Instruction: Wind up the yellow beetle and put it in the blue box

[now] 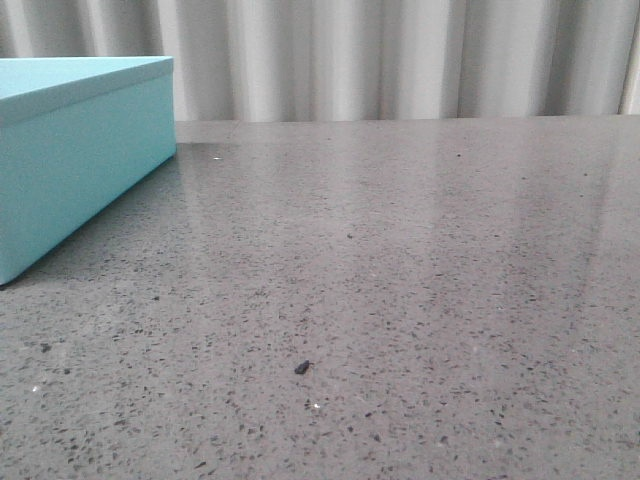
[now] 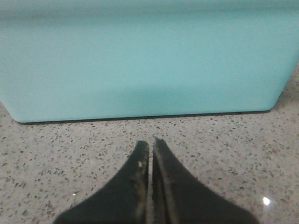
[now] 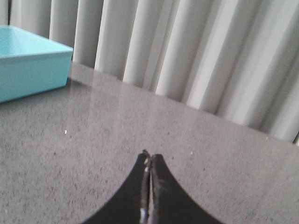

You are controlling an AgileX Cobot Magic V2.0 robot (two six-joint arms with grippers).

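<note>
- Turquoise-blue and matte, the blue box (image 1: 75, 150) sits at the far left of the counter (image 1: 400, 280) in the front view, its top open and its rim edge flat; the left part of it runs out of the picture.
- Grey speckled stone makes up the counter, glossy enough to carry pale reflections of the curtain (image 1: 400, 55) that hangs in white folds behind it.
- One small dark speck (image 1: 302, 367) lies on the counter near the front, well apart from the box.
- The yellow beetle shows in none of the three views, so I cannot tell where it is.
- From the left wrist, the box (image 2: 140, 60) fills the upper half of the picture as a plain side wall standing on the counter (image 2: 46, 158), with a thin dark shadow line under its lower edge.
- The left fingers (image 2: 150, 145) are black and pointed, pressed together with only a hairline seam between them and nothing held; their tips are low over the counter, near the box wall but not touching it.
- From the right wrist, the box (image 3: 28, 65) shows as a corner at the far side, well apart from that arm, with the curtain (image 3: 187, 56) behind.
- The right fingers (image 3: 148, 156) are likewise together, tips meeting, empty, over bare counter (image 3: 93, 140).
</note>
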